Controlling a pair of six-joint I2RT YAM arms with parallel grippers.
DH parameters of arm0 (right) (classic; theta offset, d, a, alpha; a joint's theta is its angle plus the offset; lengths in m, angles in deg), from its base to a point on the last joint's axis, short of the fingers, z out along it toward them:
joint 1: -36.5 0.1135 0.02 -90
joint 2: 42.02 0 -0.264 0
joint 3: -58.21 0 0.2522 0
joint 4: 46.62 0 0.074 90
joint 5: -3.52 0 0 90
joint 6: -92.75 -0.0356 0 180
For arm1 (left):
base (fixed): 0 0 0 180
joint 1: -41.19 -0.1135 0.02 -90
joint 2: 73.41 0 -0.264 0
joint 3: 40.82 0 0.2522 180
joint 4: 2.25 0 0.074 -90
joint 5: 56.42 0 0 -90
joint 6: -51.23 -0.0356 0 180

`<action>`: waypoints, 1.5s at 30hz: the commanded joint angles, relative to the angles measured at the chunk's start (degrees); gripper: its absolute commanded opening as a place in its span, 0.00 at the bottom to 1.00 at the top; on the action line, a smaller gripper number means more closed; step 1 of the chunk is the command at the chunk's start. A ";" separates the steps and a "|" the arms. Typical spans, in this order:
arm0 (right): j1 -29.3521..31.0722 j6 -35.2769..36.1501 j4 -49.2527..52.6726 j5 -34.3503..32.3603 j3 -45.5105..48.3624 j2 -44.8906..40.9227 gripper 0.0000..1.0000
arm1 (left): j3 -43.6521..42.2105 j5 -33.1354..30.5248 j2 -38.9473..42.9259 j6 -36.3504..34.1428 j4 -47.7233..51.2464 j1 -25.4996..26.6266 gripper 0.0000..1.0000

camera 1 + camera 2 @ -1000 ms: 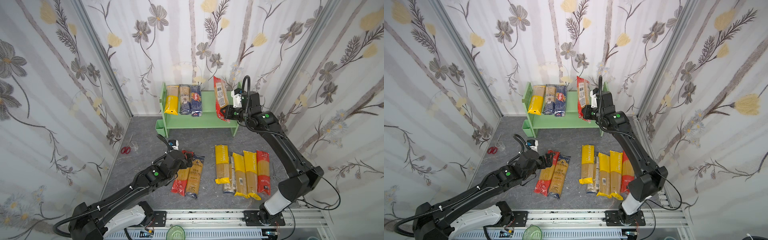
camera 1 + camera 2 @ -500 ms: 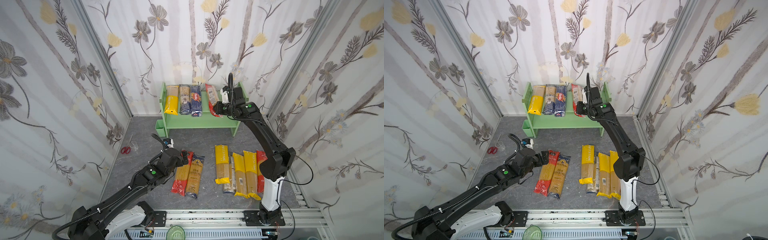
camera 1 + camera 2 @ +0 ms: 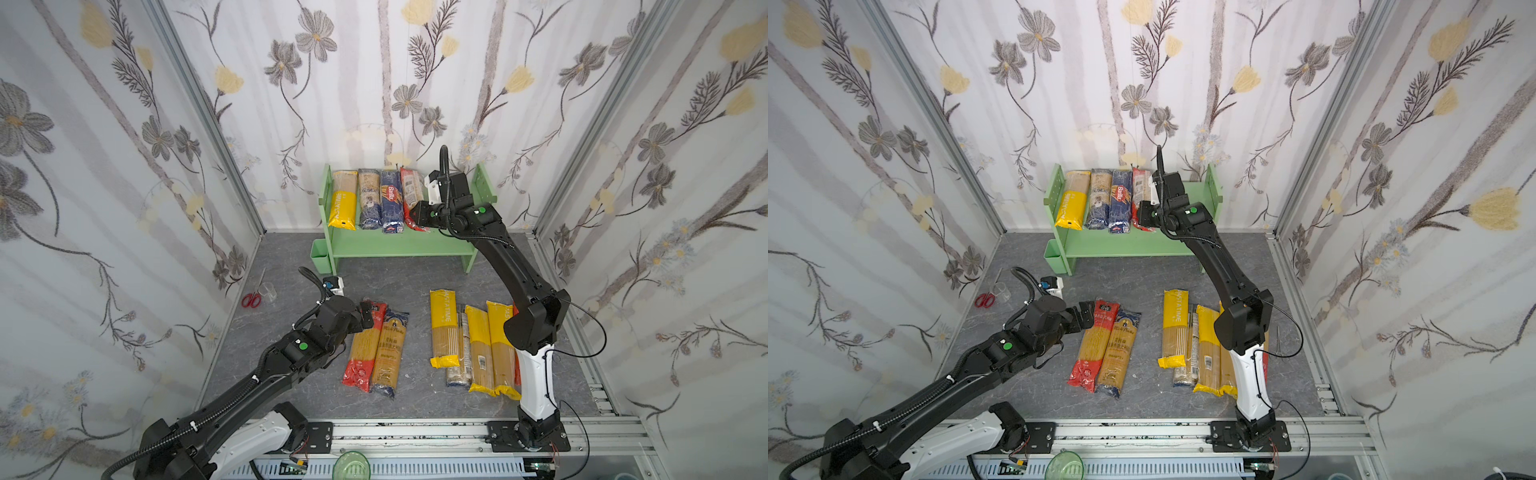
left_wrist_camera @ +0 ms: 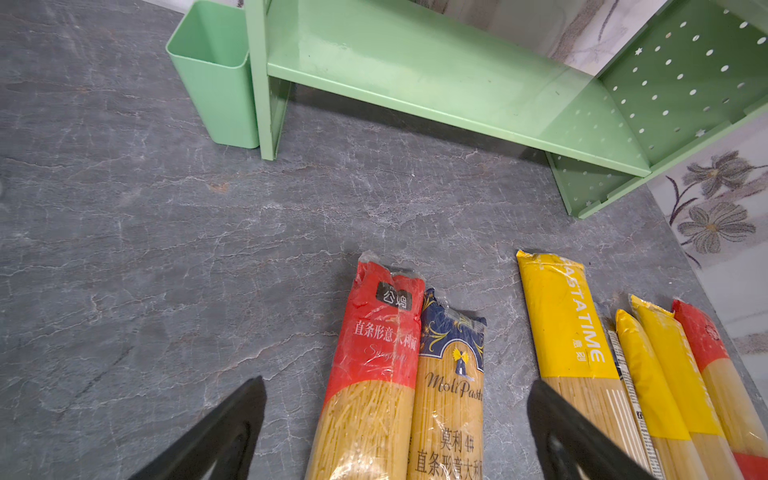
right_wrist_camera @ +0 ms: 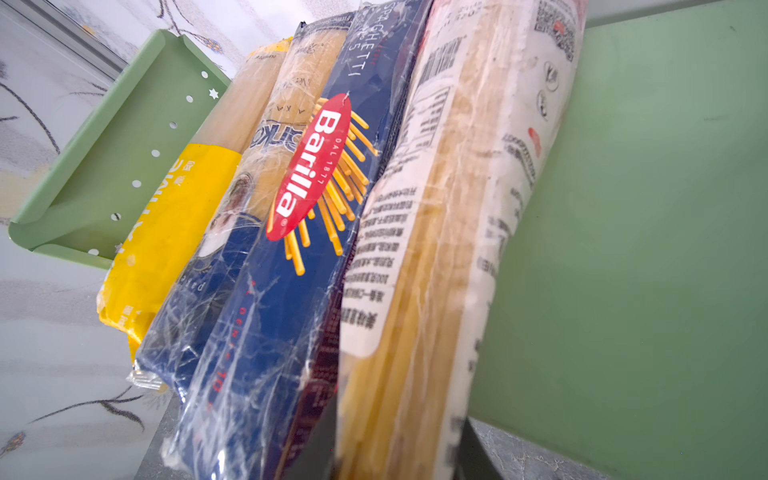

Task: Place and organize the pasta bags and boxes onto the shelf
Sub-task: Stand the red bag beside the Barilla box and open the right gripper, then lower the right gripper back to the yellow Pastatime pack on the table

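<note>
Reaches with the right claw to the shelf at the worktop's far edge. Straddles the near end of a red-ended bag on the top tier, fourth in a row after a yellow pack, a navy-ended bag and the Barilla pack. Cannot tell from the right wrist view whether pinching that bag or merely flanking it with loosened jaws. Lays it front to back, touching the Barilla pack, probably to build the row tight from the shelf's left panel and save the bare right part of the tier for more.

Hovers near the worktop's middle with the left claw, spread wide and holding nothing. Brackets, in the left wrist view, the far ends of a red bag and a MoliPasta bag, side by side and touching. Likely lines up for the red one, the nearer to the left edge. Calls for care to close on one bag only, given the touching pair.

Shows five more packs bunched toward the worktop's right edge, and the lower tier bare. Puts the task at roughly a third done: four shelved, seven on the worktop.
</note>
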 commanded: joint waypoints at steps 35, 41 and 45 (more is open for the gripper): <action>10.81 -9.26 -11.08 -16.27 80.75 -58.65 1.00 | -10.40 -1.61 8.54 16.11 -1.03 15.70 1.00; 13.70 -14.91 -17.28 -13.95 96.60 -65.96 1.00 | -9.15 -5.05 3.84 18.62 -1.18 22.96 1.00; 15.11 -16.39 -19.33 -13.38 101.09 -67.42 1.00 | -7.93 -8.60 -0.99 22.01 -1.48 29.02 1.00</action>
